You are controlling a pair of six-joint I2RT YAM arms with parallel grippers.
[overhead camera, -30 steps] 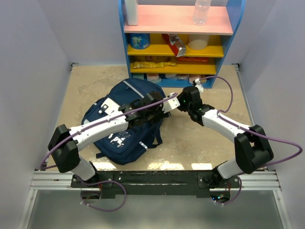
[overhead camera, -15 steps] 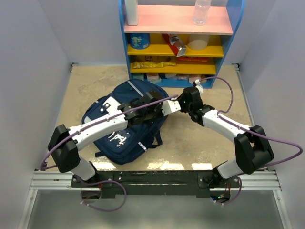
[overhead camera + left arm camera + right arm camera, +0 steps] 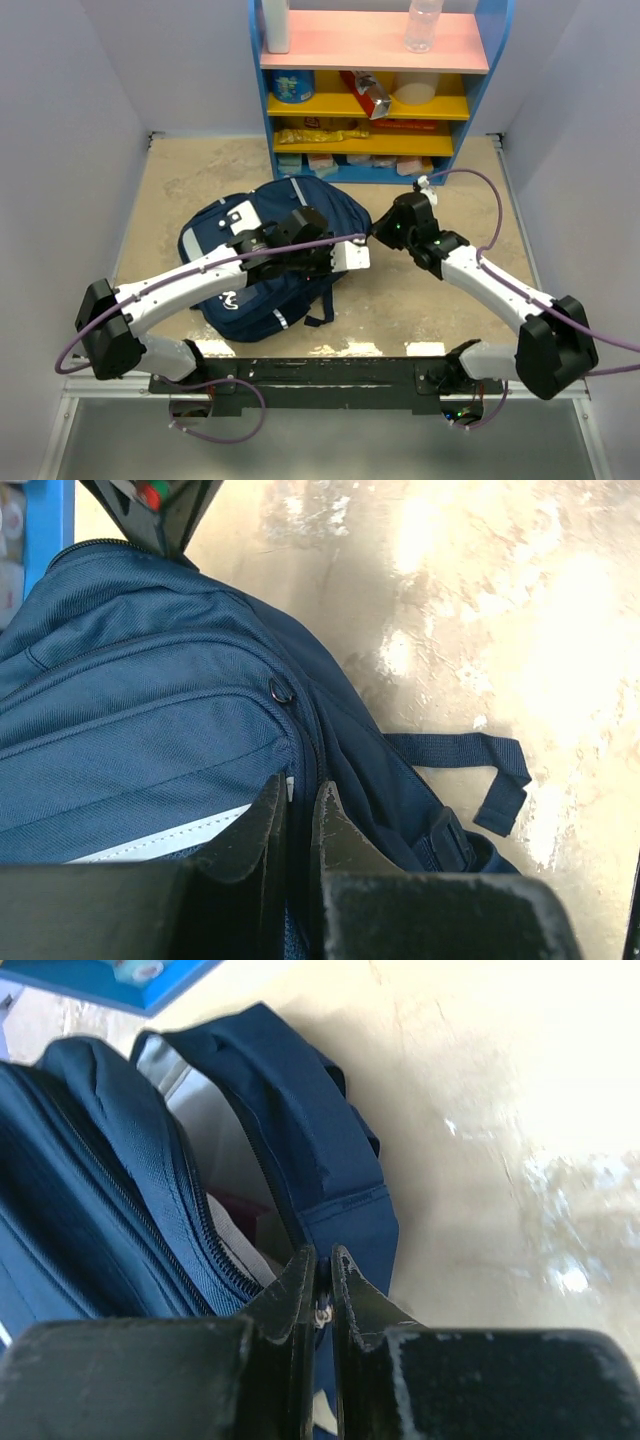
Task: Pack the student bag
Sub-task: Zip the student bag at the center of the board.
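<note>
The student bag [image 3: 262, 262], a navy backpack with white logo print, lies on the tan floor between my arms. My left gripper [image 3: 340, 250] is shut on the bag's fabric beside a zip seam [image 3: 300, 798], on the bag's right side. My right gripper [image 3: 381, 233] is shut on the bag's zip pull [image 3: 322, 1300] at the bag's upper right edge. In the right wrist view the main compartment [image 3: 215, 1185] gapes open, showing grey lining and something dark red inside. A dark strap [image 3: 470, 770] trails on the floor.
A blue, yellow and pink shelf unit [image 3: 370, 100] with packets and cans stands against the back wall, just beyond the bag. A clear bottle [image 3: 424, 25] stands on its top. Pale walls close in on both sides. The arms' mounting rail [image 3: 320, 375] runs along the near edge.
The left arm has drawn back toward the near left, and the bag has shifted and turned with it. The right gripper has moved slightly right and nearer, still pinching the zip pull.
</note>
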